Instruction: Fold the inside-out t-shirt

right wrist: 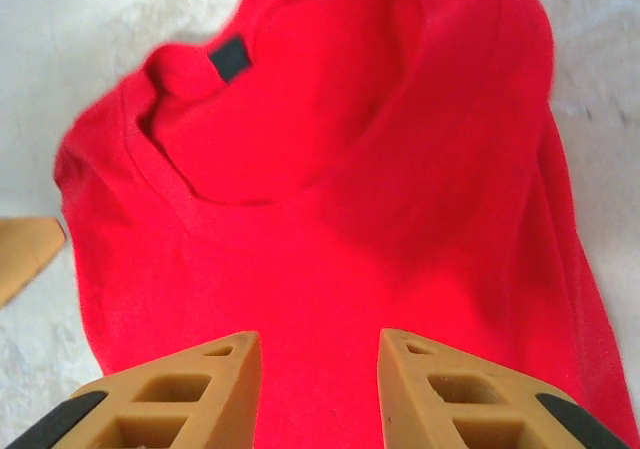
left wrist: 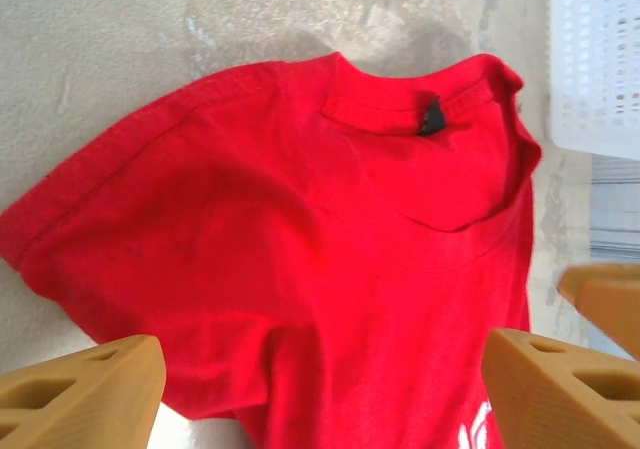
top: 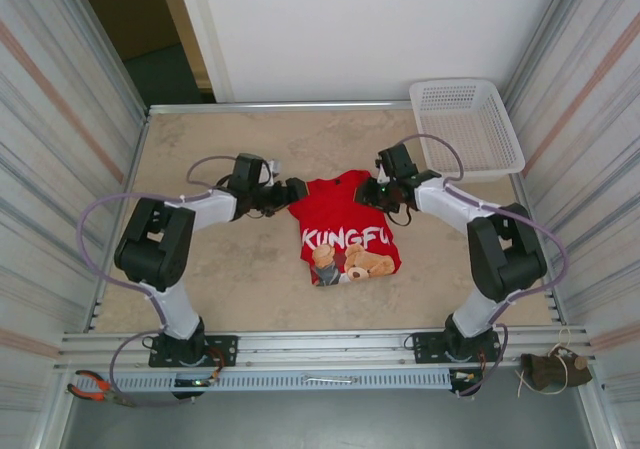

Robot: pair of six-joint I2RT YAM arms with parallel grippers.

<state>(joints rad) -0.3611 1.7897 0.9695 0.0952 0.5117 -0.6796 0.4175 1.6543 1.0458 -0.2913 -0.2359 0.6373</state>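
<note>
Lying near the middle of the table, the t-shirt is gathered into a narrow shape, collar toward the far wall and its printed graphic (white letters above two bears) facing up at the near end. A small dark tag sits inside the neckband. The left gripper hovers at the collar's left, jaws spread wide over the shoulder. The right gripper is at the collar's right, jaws parted more narrowly, clamping nothing. A white mesh basket stands in the far right corner.
</note>
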